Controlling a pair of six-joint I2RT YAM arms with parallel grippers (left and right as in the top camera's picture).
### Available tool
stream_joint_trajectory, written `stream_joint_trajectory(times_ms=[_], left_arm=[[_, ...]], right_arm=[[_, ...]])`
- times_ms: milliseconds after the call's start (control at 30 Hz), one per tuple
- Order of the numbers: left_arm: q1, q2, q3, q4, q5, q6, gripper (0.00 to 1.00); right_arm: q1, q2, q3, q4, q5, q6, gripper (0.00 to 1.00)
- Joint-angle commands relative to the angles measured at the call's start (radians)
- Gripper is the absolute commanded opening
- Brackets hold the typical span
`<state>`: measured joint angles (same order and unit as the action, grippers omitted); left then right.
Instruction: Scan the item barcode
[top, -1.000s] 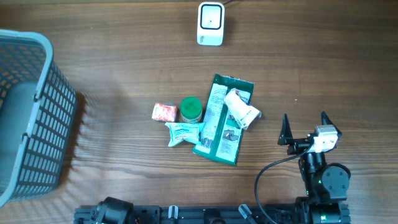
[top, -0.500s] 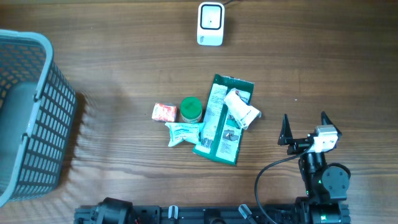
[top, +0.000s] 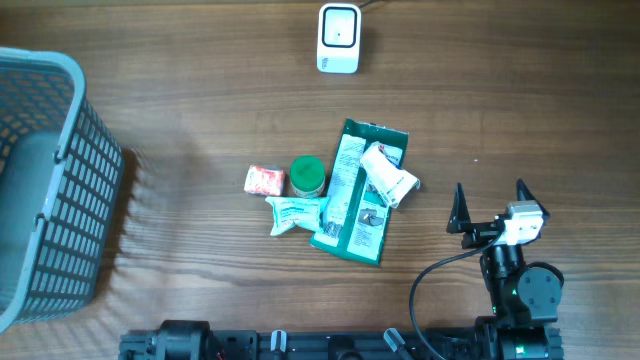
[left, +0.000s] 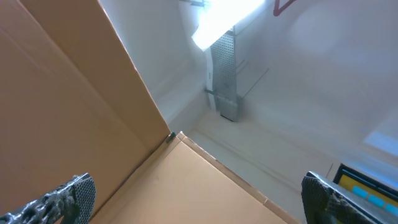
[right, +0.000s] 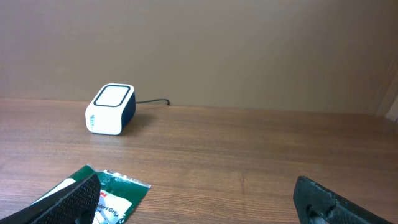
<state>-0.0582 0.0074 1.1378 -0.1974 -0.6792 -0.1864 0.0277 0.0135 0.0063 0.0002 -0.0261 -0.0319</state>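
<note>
Overhead: the goods lay heaped at the centre of the table (top: 200, 90); a flat green packet (top: 352, 215) sat lowest, a crumpled white tube (top: 388, 174) lay across its upper right, and a round green tub (top: 307, 176), a red packet (top: 265, 179) and a pale sachet (top: 293, 213) crowded its left edge; the scanner (top: 338, 38) stood well apart at the top centre, and a basket (top: 40, 180) filled the left edge. The right gripper (top: 490, 190) hovered at the lower right, near the tube, its jaws spread wide and empty; the left gripper was out of this frame.

Left wrist: the left gripper (left: 196, 186) pointed up at cardboard (left: 56, 93), its fingers far apart at the bottom corners, holding nothing.

Right wrist: the scanner (right: 111, 109) showed at mid left and the green packet (right: 127, 186) at the lower left.

The tube looked light and soft, likely to dent, so a gentle pinch across its middle would suit; the packet seemed thin and floppy, best taken by a free edge; where any barcode sat could not be made out.
</note>
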Motion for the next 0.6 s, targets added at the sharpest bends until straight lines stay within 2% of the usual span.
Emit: stream_joint_trajectory(times_ms=[0,67,167,267,367,433,567], left_arm=[[0.01,-0.002,-0.006,-0.058,-0.046,-0.005,1.0],[0.003,-0.001,-0.006,-0.179,-0.055,-0.018,1.0],[-0.014,-0.001,-0.021,-0.455,-0.054,-0.239,1.0],[-0.034,-0.001,-0.111,-0.622,-0.051,-0.496,1.0],[-0.041,-0.001,-0.268,-0.613,-0.051,-0.634,1.0],[-0.041,-0.001,-0.404,-0.55,-0.047,-0.697,1.0],[-0.041,-0.001,-0.577,-0.427,-0.016,-0.72,1.0]], right_arm=[[0.0,-0.006,-0.001,0.002,-0.012,-0.013,1.0],[0.0,-0.006,-0.001,0.003,-0.012,-0.014,1.0],[0.0,-0.006,-0.001,0.003,-0.012,-0.014,1.0],[0.0,-0.006,-0.001,0.003,-0.012,-0.013,1.0],[0.0,-0.006,-0.001,0.002,-0.012,-0.013,1.0],[0.0,-0.006,-0.001,0.003,-0.012,-0.014,1.0],[0.0,-0.006,-0.001,0.003,-0.012,-0.013,1.0]])
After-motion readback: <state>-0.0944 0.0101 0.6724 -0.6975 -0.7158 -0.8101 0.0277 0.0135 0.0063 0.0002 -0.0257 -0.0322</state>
